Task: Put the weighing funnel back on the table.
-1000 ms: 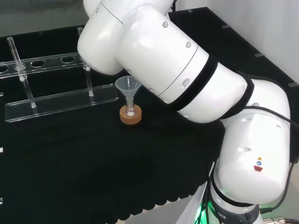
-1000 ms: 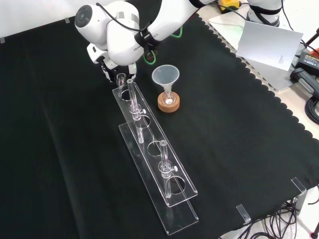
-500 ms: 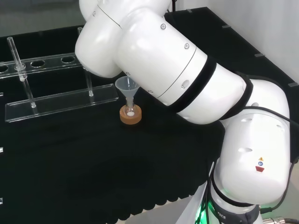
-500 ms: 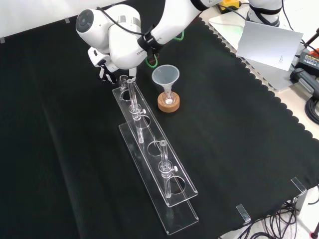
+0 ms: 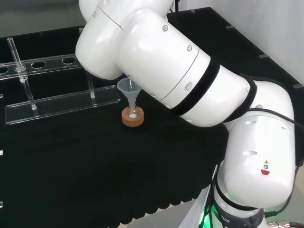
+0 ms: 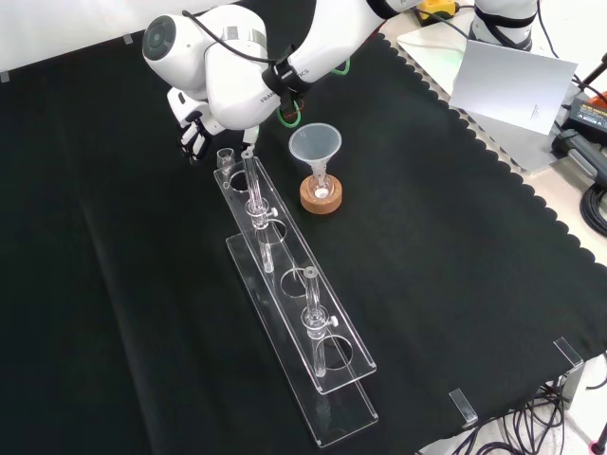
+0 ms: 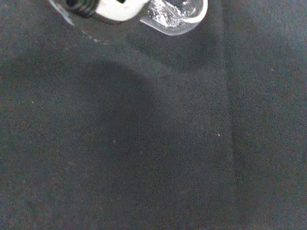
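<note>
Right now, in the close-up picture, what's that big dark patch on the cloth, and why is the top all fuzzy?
Wrist view: the dark patch is a soft shadow on the black cloth; the hand and a clear piece beside it are very near the camera, so they blur. Front view: light glints off the clear rack.

Funnel point(image 6: 315, 144) in flask point(image 6: 321, 188) on cork ring point(image 6: 321, 202) — beside clear rack point(image 6: 285, 254).
</note>
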### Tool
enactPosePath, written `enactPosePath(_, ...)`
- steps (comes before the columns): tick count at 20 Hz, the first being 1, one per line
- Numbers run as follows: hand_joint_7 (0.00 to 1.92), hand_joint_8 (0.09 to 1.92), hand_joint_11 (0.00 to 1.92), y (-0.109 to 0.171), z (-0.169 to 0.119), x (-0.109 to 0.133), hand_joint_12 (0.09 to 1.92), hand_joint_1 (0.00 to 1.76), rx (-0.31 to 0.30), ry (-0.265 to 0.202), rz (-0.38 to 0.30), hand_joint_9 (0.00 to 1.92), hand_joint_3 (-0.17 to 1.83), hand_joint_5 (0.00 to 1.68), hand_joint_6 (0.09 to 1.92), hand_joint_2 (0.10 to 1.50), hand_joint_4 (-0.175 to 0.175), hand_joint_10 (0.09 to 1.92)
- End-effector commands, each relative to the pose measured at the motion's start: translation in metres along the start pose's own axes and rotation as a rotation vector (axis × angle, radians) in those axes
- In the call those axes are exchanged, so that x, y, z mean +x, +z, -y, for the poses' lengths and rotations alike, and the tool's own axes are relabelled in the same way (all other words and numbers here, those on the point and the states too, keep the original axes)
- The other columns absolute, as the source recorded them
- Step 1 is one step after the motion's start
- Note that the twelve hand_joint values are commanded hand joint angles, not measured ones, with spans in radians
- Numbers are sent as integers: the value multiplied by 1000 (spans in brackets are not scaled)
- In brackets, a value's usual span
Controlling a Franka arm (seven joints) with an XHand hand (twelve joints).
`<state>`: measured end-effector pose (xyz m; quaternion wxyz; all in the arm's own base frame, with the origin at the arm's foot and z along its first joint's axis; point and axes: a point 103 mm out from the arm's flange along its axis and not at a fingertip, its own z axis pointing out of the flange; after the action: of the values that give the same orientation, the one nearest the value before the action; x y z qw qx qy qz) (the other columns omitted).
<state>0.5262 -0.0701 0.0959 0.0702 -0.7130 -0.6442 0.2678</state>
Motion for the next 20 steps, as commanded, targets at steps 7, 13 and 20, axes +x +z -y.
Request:
enactPosePath(7,49,708,271,-25,38,-16,1318,879,-55,3,-40,624,351,334,87,688,-53,87)
enactPosePath(13,39,704,256,-50,74,-28,1326,851,-93,32,-71,615,363,318,87,678,-53,87)
enactPosePath(20,54,707,257,-77,117,-35,1333,765,-121,39,-154,626,379,315,87,690,-53,87)
